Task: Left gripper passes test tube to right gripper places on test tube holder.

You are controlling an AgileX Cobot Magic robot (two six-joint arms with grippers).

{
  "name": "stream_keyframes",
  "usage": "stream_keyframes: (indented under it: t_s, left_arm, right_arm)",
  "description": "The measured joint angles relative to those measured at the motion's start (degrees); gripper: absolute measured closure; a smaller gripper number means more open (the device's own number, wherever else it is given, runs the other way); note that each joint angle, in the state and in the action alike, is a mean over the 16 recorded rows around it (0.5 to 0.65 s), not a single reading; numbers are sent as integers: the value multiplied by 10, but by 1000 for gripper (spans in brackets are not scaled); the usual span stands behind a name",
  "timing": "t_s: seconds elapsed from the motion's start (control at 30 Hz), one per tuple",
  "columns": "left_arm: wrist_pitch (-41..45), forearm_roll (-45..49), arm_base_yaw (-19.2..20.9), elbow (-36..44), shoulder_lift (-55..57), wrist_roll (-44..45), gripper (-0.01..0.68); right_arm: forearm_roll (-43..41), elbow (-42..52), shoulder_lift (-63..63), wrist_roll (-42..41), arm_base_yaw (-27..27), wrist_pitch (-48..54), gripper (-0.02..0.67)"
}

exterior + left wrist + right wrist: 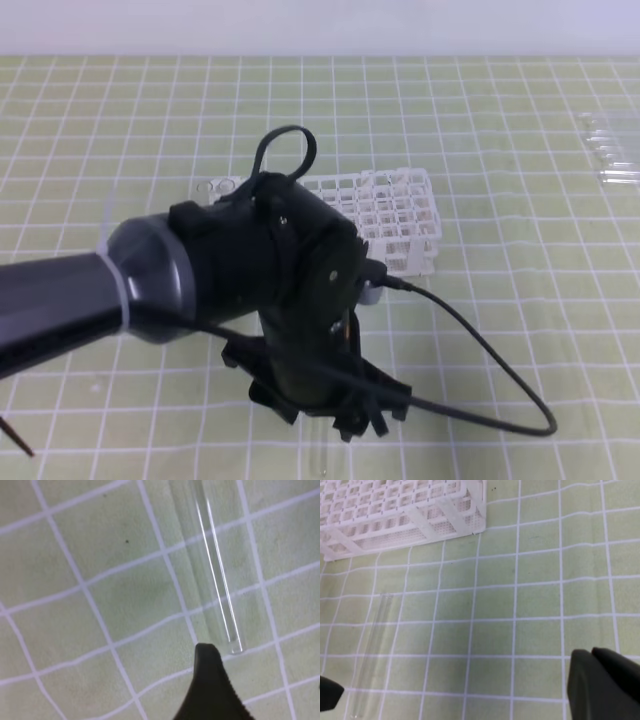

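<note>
The test tube lies flat on the green grid mat near the front edge. My left gripper points down just above it on the thick dark arm. In the left wrist view one black finger stands beside the rounded end of the test tube, its toothed face bare, with no second finger in sight. The white test tube holder stands behind the arm. My right gripper is open wide over the mat, with the test tube by its left finger and the test tube holder beyond. The exterior view does not show it.
A heap of clear tubes lies at the far right. A black cable loops from the left wrist across the mat to the right. Small clear rims show behind the arm, in the left end of the rack.
</note>
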Motion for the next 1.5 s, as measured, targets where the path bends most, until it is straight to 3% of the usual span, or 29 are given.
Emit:
stream_keyframes:
  t_s: [0.97, 1.5]
  left_arm:
    - [-82, 8, -3, 28, 77, 3, 275]
    - [-94, 19, -3, 28, 83, 2, 381]
  right_arm:
    - [14, 0, 0, -13, 0, 0, 666]
    - [16, 0, 0, -14, 0, 0, 666]
